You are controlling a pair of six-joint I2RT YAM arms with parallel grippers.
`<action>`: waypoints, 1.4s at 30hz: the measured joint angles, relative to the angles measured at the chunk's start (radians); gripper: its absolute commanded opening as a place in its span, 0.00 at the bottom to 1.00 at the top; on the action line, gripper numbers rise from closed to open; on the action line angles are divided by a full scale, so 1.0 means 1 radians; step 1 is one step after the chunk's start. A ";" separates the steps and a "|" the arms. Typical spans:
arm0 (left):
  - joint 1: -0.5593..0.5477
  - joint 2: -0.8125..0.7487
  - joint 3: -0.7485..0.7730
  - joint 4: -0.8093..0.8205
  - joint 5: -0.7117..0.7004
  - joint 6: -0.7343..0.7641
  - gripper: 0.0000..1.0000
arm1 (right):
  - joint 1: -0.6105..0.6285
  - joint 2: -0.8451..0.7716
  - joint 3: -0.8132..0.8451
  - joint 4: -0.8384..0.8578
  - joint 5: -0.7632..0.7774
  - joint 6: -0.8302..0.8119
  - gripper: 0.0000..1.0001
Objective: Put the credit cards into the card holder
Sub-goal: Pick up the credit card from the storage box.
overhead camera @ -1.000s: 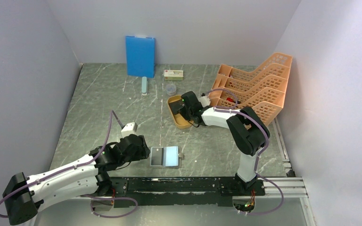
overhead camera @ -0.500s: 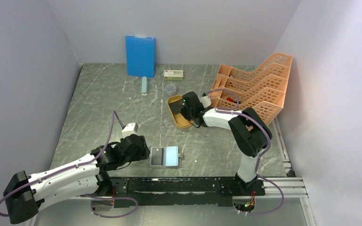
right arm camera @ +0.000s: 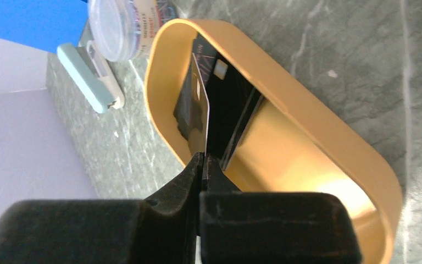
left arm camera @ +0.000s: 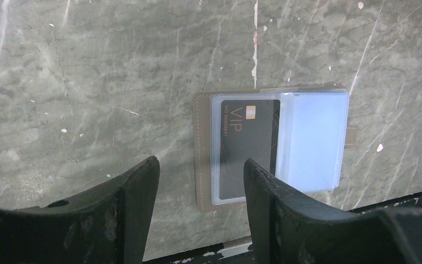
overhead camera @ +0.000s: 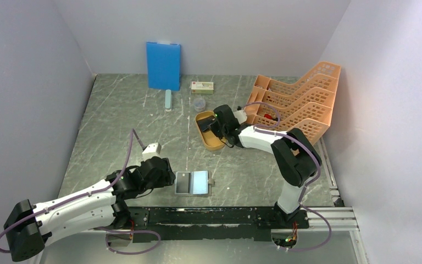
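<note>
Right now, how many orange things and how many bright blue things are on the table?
Orange: 2 (oval tray, file rack)
Bright blue: 1 (board)
Total: 3

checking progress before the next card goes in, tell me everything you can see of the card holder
The card holder lies open and flat on the table, near its front edge. Taupe, fabric-like cover, a small tab on its right side, glossy clear sleeves inside. The left sleeve holds a black VIP card; the right one looks empty. The open left gripper hovers at its left side; no contact shows.
</note>
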 measured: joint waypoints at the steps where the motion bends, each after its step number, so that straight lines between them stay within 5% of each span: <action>1: 0.000 0.000 0.000 0.000 0.000 0.000 0.62 | 0.000 0.000 0.008 -0.008 0.000 -0.001 0.00; 16: 0.000 -0.036 0.000 -0.002 -0.001 -0.005 0.61 | -0.002 -0.031 0.123 -0.098 0.027 -0.086 0.00; 20: 0.000 -0.055 0.005 -0.034 -0.008 -0.005 0.62 | -0.006 -0.133 0.102 -0.122 0.004 -0.215 0.00; 31: 0.000 -0.179 0.047 0.004 0.008 0.084 0.63 | -0.020 -0.770 -0.029 -0.193 -0.441 -0.885 0.00; 42: 0.000 -0.145 0.049 0.164 0.102 0.172 0.69 | -0.020 -0.917 -0.277 -0.330 -0.818 -1.013 0.00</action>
